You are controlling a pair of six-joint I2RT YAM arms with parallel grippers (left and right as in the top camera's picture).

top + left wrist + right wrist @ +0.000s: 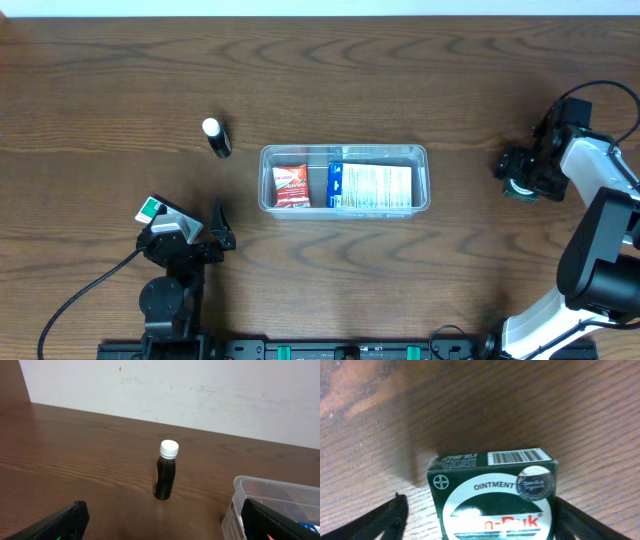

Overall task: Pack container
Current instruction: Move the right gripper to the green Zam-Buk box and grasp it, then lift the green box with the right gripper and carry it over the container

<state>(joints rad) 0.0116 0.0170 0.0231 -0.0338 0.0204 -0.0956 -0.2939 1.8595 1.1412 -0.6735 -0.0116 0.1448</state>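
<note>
Dark wood table (100, 80), white wall (200, 390); left gripper (186, 216) wide; right gripper (479, 505) wide astride ointment box (470, 467).

The container (300, 149) is a clear, shallow rectangular tub with rounded corners and a rolled rim. It sits upright and open-topped mid-bench (100, 80), long side left-to-right, holding a red sachet (291, 186) left and a blue-and-white box (372, 186) right.

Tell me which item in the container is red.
The small packet at the left end of the container; the larger box beside it is blue and white.
</note>
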